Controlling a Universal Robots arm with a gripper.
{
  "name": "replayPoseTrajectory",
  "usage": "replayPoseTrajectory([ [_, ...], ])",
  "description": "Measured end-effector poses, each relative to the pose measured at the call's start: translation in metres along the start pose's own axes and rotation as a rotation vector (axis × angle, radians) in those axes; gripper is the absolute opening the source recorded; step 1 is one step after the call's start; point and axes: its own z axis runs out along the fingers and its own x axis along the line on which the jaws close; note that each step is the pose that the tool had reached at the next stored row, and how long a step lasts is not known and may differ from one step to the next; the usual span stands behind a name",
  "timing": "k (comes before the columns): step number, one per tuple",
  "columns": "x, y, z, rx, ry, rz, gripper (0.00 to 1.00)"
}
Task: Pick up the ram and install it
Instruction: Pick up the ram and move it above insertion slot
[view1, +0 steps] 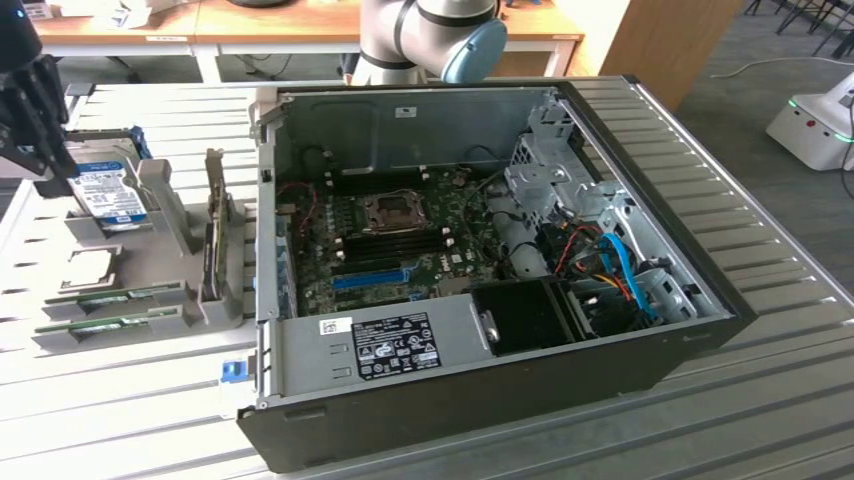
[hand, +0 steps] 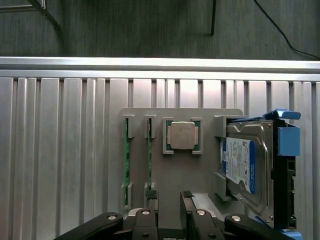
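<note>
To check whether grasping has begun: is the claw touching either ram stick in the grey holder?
Apart. The exterior view shows the claw up high, with clear space between it and both ram sticks.

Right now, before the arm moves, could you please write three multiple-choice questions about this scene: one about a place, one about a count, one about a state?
1. Where on the grey holder is the processor chip?
A) between the ram sticks and the hard drive
B) on top of the hard drive
C) beyond the ram sticks, at the holder's edge

2. How many ram sticks stand in the holder?
A) one
B) two
C) four

3. How is the pincer?
A) shut on a ram stick
B) shut on the processor chip
C) open, holding nothing

Answers: 1 A, sticks on one side, drive on the other; 2 B, two green edges in slots; 3 C, bare gap between its fingers.
</note>
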Motion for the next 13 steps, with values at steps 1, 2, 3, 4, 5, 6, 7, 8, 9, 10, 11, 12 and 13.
replayPoseTrajectory([
  [1,0.000,-0.0001,0.0018,0.0001,0.0000,0.000,0.31],
  [2,0.000,-0.0002,0.0037,0.0001,-0.0001,0.000,0.31],
  [3,0.000,-0.0003,0.0055,0.0002,-0.0001,0.000,0.31],
  [4,0.000,-0.0003,0.0073,0.0001,-0.0001,0.000,0.31],
  [5,0.000,-0.0004,0.0092,0.0002,-0.0001,0.000,0.31],
  [6,0.000,-0.0005,0.0110,0.0002,-0.0001,0.000,0.31],
  [7,0.000,-0.0006,0.0127,0.0000,0.0000,0.000,0.31],
  [8,0.000,-0.0007,0.0145,0.0001,0.0000,0.000,0.31],
  [9,0.000,-0.0007,0.0163,0.0001,-0.0001,0.000,0.31],
  [10,0.000,-0.0008,0.0183,0.0001,0.0000,0.000,0.31],
  [11,0.000,-0.0009,0.0201,0.0000,0.0000,0.000,0.31],
  [12,0.000,-0.0010,0.0218,0.0000,0.0000,0.000,0.31],
  [13,0.000,-0.0011,0.0237,0.0001,-0.0001,0.000,0.31],
])
